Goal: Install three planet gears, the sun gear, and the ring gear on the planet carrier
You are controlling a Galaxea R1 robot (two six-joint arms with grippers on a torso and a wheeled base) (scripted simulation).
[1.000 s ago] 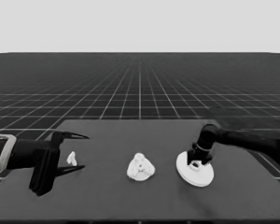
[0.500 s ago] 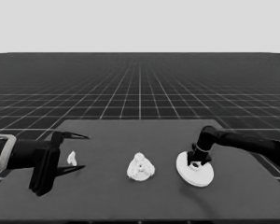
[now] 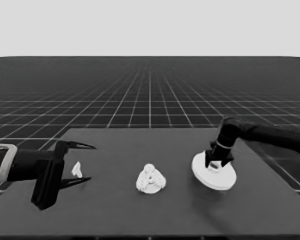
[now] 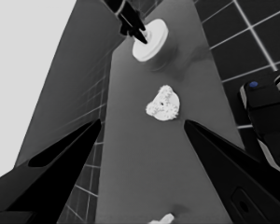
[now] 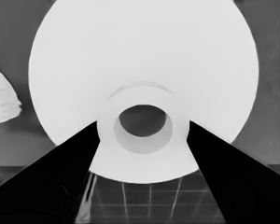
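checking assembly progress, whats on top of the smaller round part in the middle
Small toothed gears sit clustered on the smaller round part, covering most of it. Their exact count and its centre hole cannot be made out. The larger round part is apart, held above the table by the right pincer.

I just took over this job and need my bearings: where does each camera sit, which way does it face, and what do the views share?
Head view: above the table's near side, looking across it to the horizon; left gripper at the left end by the thin white piece, right gripper on the larger round part.
Left wrist view: along the table, turned sideways; own fingers at the bottom edge.
Right wrist view: straight onto the larger round part's raised centre; own fingers flank it.
Shared: head and left wrist views both show the gear cluster.
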